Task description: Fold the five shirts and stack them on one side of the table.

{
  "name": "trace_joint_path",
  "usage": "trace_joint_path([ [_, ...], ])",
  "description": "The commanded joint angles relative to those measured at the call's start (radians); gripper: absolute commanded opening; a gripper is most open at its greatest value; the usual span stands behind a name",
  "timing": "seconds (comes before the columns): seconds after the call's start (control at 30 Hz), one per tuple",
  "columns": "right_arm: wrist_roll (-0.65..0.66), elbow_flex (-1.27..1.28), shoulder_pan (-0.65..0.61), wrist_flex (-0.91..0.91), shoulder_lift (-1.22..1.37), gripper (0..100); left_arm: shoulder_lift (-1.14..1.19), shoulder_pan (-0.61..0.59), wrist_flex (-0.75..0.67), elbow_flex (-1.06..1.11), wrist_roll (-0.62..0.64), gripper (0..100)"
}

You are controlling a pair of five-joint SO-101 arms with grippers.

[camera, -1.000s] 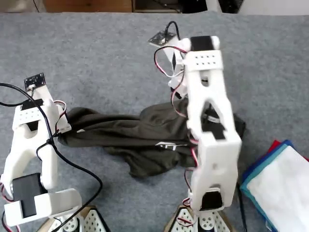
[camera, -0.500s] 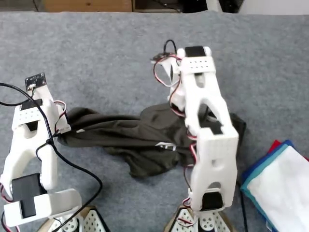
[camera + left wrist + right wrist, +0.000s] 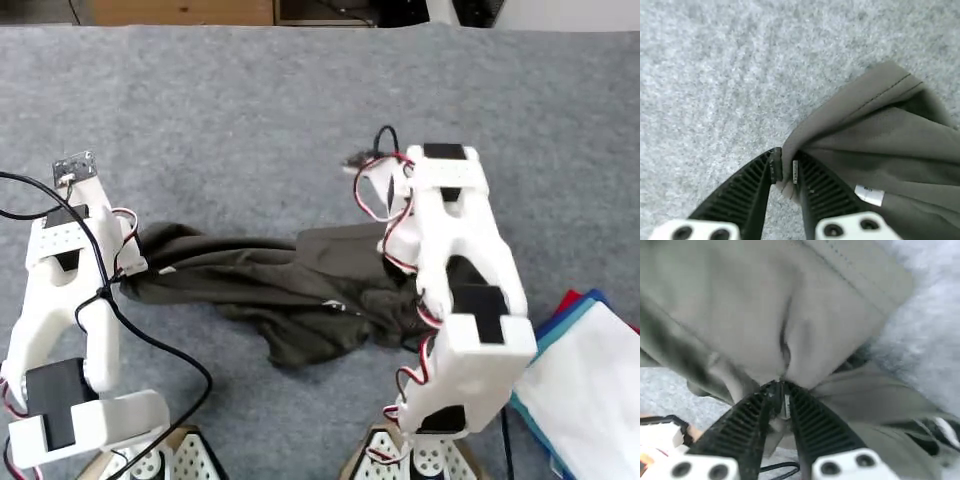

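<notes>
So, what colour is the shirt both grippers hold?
Plain dark olive shirt, best seen in the high view.

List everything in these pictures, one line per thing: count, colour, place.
dark olive shirt: one, dark olive, crumpled and stretched across the middle of the table between the two arms.
stack of folded shirts: one stack, white on top with blue and red edges below, at the table's right edge; how many shirts it holds cannot be told.
table: one, grey fuzzy cover, under everything.
black cable: one, black, looping over the table near the left arm's base.
left gripper: one, black fingers on a white arm, shut on the edge at the shirt's left end.
right gripper: one, black fingers on a white arm, shut on a fold in the shirt's right part.
</notes>
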Motion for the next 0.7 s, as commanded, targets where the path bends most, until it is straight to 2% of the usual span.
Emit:
trace_joint_path([
  [0.0,-0.012,-0.139,0.016,0.038,-0.117,1.2,-0.033,-0.005,-0.023,-0.005,-0.011,2],
  [0.07,-0.068,-0.285,0.018,0.083,-0.119,6.7,-0.033,-0.005,-0.023,-0.003,-0.011,2],
  [0.17,-0.081,-0.493,0.015,0.152,-0.068,18.8,-0.033,-0.008,-0.02,-0.003,-0.011,2],
  [0.23,-0.084,-0.61,0.007,0.181,0.001,23.1,-0.033,-0.008,-0.017,-0.003,-0.011,2],
  [0.47,-0.123,-0.845,-0.035,0.244,0.36,23.5,-0.033,-0.008,-0.017,-0.002,-0.008,2],
  [0.67,-0.135,-0.906,-0.045,0.245,0.518,23.5,-0.033,-0.008,-0.017,-0.002,-0.009,2],
])
